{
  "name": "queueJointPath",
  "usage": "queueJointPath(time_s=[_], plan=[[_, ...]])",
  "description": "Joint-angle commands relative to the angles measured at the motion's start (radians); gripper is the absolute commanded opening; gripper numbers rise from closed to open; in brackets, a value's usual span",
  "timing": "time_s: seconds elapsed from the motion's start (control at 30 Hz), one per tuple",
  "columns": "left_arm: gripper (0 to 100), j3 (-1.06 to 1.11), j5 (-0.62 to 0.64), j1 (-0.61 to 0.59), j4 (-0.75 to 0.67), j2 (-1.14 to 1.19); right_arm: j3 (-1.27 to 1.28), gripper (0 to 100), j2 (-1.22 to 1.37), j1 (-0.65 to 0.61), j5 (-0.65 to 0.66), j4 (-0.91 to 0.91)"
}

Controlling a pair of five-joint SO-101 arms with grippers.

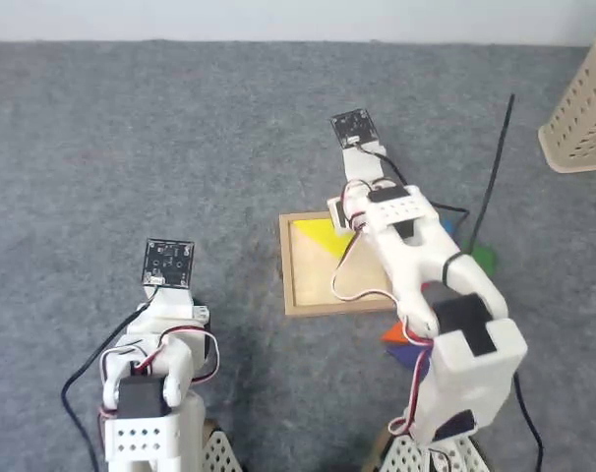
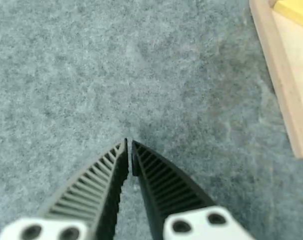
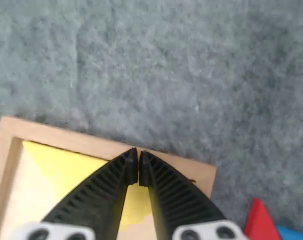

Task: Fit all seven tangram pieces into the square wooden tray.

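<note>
Clenched on nothing, the right pincer (image 3: 138, 160) hangs over the rim of the square wooden tray (image 3: 66, 140), where a yellow piece (image 3: 61, 167) lies flat; the red piece (image 3: 259, 220) outside looks thin, stiff, light, best pinched across its edges.

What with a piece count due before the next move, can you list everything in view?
wooden tray: one, light wood, mid-table under the right arm
yellow piece: one, yellow, in the tray's far left corner
green piece: one, green, right of the tray, partly hidden
orange piece: one, orange, by the tray's near right corner
purple piece: one, purple, beside the orange piece
red piece: one, red, outside the tray
blue piece: one, blue, beside the red piece
basket: one, beige, far right edge
carpet: grey, under everything
left gripper: shut, over carpet
right gripper: shut, above the tray's far rim
</note>
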Motion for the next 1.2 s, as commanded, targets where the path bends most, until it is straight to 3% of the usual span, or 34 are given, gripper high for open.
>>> queueJointPath(time_s=[0.0, 0.27, 0.6, 0.87, 1.17], plan=[[1, -0.005, 0.008, -0.002, 0.006, -0.006, -0.04, 3.2, -0.004, 0.013, 0.014, 0.004], [1, -0.005, 0.008, -0.002, 0.006, -0.006, 0.049, 3.2, -0.182, 0.012, 0.012, 0.008], [1, -0.005, 0.008, -0.002, 0.006, -0.006, 0.183, 3.2, -0.567, 0.116, 0.066, 0.278], [1, -0.005, 0.008, -0.002, 0.006, -0.006, 0.186, 22.7, -0.426, 0.24, 0.213, 0.381], [1, -0.005, 0.008, -0.002, 0.006, -0.006, 0.095, 23.4, -0.168, 0.278, 0.226, 0.341]])
